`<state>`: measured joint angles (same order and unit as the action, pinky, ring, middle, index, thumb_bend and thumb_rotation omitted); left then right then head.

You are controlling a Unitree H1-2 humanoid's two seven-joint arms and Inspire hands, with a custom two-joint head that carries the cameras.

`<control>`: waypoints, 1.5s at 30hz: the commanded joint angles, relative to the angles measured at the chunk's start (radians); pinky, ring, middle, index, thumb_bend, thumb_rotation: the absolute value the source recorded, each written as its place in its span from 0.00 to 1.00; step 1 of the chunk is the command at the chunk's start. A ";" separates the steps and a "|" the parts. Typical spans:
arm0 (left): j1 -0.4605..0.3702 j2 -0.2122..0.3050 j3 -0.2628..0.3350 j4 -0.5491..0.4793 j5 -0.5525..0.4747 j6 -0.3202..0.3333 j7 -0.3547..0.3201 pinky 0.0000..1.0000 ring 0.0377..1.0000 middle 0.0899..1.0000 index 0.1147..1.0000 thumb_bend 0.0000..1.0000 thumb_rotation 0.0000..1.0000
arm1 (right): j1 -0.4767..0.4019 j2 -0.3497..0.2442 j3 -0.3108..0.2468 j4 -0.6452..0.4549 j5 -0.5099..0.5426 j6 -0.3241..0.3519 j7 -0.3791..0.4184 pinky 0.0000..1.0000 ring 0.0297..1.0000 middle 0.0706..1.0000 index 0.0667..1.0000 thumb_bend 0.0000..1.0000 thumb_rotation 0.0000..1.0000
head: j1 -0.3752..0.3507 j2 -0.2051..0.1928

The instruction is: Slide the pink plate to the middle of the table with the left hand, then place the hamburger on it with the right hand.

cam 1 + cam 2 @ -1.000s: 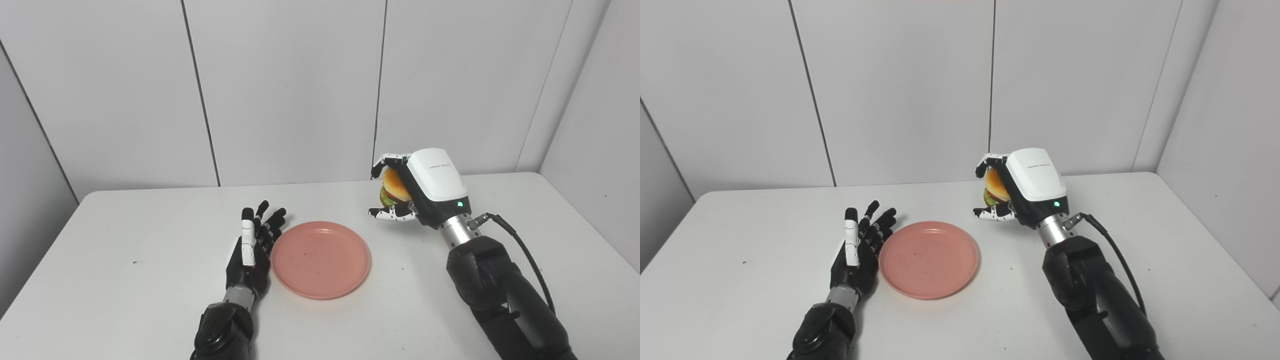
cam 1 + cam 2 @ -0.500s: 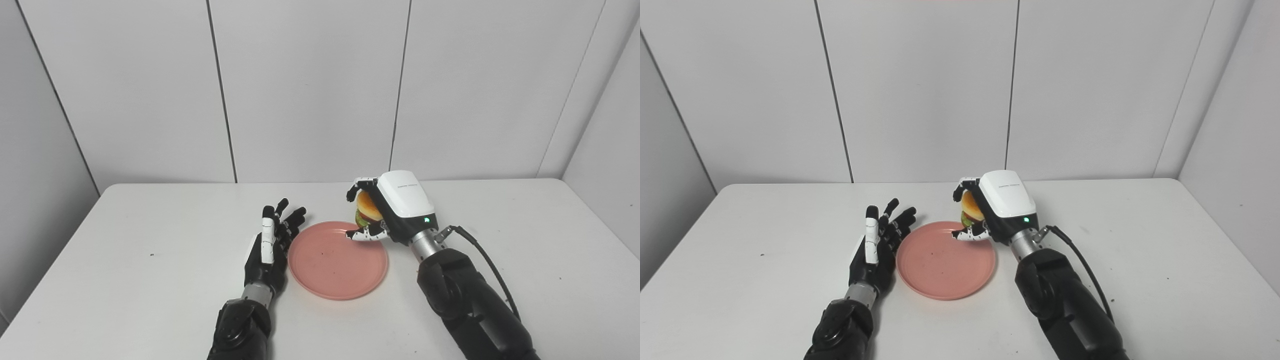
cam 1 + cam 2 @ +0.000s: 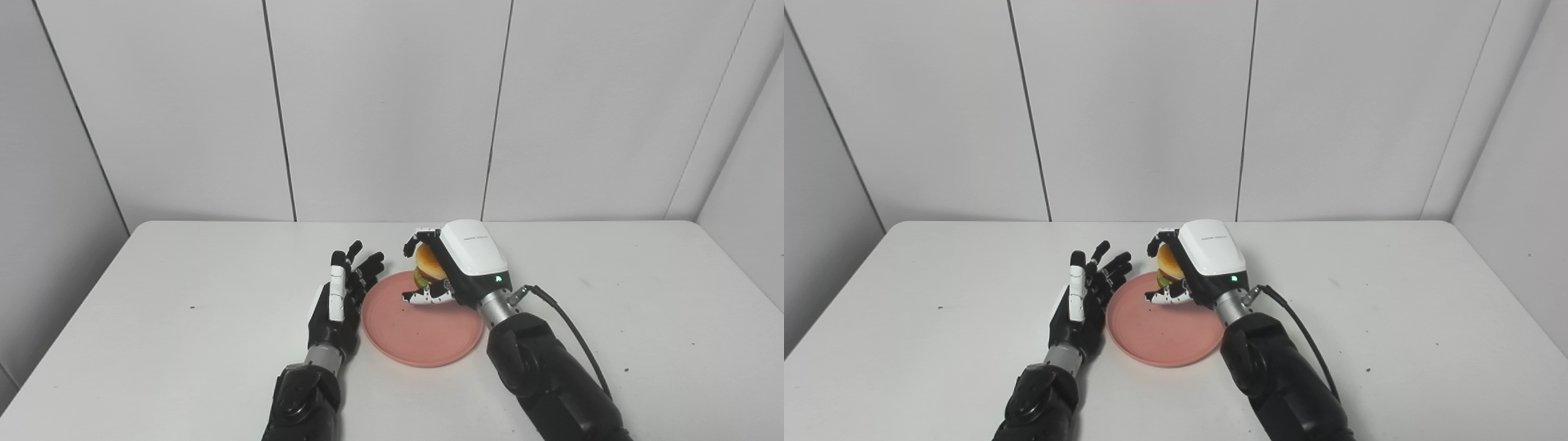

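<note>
Hamburger in your right hand, held over the pink plate: the placing step is in hand.

Nearest you, the plate sits about mid-table, so the slide looks done. Your left hand rests just beside the plate's left rim, fingers spread and holding nothing; whether it touches the rim is hard to tell from either eye view. Farther back, your right hand is clamped on the hamburger, fingers around its far side and thumb along its near side, above the far half of the plate. It seems clear of the plate surface, though the gap is hard to judge. Next, you should lower it toward the plate's middle, keep the bun level, and loosen the fingers only once it rests there.
</note>
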<state>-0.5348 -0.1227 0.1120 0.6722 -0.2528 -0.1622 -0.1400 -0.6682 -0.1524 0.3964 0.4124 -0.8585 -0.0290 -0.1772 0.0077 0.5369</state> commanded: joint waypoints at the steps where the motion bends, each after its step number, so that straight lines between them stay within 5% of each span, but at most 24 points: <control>1: -0.007 -0.002 -0.006 0.019 0.014 0.003 0.015 0.95 0.86 0.80 0.92 0.96 0.96 | -0.064 0.014 -0.009 -0.007 0.023 -0.037 -0.035 0.22 0.26 0.36 0.48 0.51 0.01 | 0.006 0.003; 20: 0.006 0.002 -0.011 -0.002 0.012 0.015 0.008 0.97 0.90 0.81 0.93 0.93 0.97 | -0.042 0.032 0.043 0.094 0.025 -0.028 -0.056 0.22 0.26 0.36 0.48 0.51 0.01 | 0.001 0.013; 25: 0.008 0.009 -0.016 -0.003 0.019 0.011 0.005 0.97 0.91 0.80 0.93 0.93 0.97 | -0.038 0.018 0.066 0.101 -0.003 -0.006 -0.033 0.32 0.38 0.39 0.48 0.52 0.02 | -0.002 0.018; 27: 0.007 0.010 -0.019 -0.001 0.025 0.007 0.009 0.97 0.92 0.83 0.93 0.92 0.98 | -0.036 0.011 0.074 0.106 -0.013 -0.005 -0.033 0.43 0.48 0.53 0.47 0.51 0.15 | -0.002 0.018; 29: 0.007 0.011 -0.020 0.000 0.025 0.007 0.009 0.97 0.92 0.84 0.94 0.92 0.99 | -0.034 0.008 0.077 0.112 -0.018 -0.007 -0.036 0.51 0.55 0.59 0.58 0.67 0.47 | -0.003 0.019; 31: 0.006 0.012 -0.019 0.003 0.020 0.005 0.006 0.97 0.91 0.85 0.94 0.93 0.98 | -0.033 0.006 0.079 0.119 -0.020 -0.012 -0.041 0.59 0.62 0.64 0.63 0.73 0.58 | -0.003 0.019; 45: 0.004 0.009 -0.014 -0.009 0.007 0.023 0.006 0.95 0.90 0.85 0.92 0.95 0.95 | -0.021 -0.002 0.086 0.127 -0.031 -0.005 -0.048 0.96 0.88 0.84 0.77 0.77 0.84 | -0.005 0.020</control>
<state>-0.5322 -0.1180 0.0951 0.6664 -0.2384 -0.1626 -0.1341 -0.6582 -0.1496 0.4864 0.5670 -0.8828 -0.0404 -0.2049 0.0015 0.5553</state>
